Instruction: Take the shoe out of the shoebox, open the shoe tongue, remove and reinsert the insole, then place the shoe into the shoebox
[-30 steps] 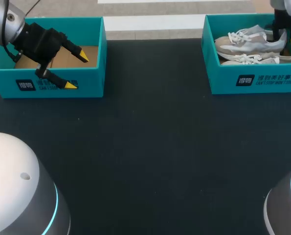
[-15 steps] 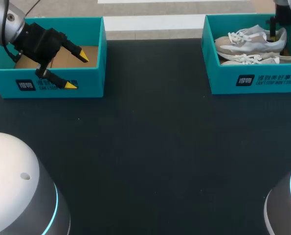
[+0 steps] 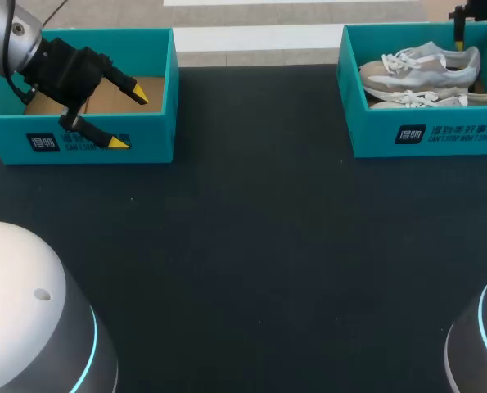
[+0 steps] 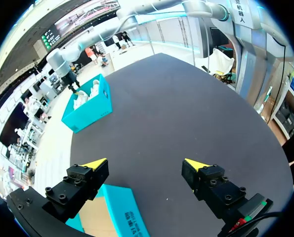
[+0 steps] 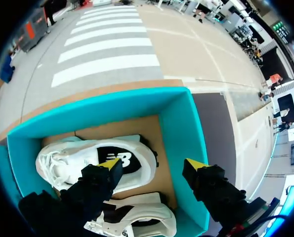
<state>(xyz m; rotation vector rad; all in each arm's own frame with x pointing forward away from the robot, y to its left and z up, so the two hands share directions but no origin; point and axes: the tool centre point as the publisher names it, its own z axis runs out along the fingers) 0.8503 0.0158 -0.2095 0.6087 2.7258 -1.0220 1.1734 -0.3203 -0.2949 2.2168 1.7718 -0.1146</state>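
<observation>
Bench (image 3: 251,246): your right jaws, open, empty, have risen off shoe (image 3: 419,67) in box (image 3: 427,135); left jaws open too. Regrasp.

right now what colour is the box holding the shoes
Teal box, brown inside; best in the right wrist view.

Bright even light, faint soft shadows
</observation>
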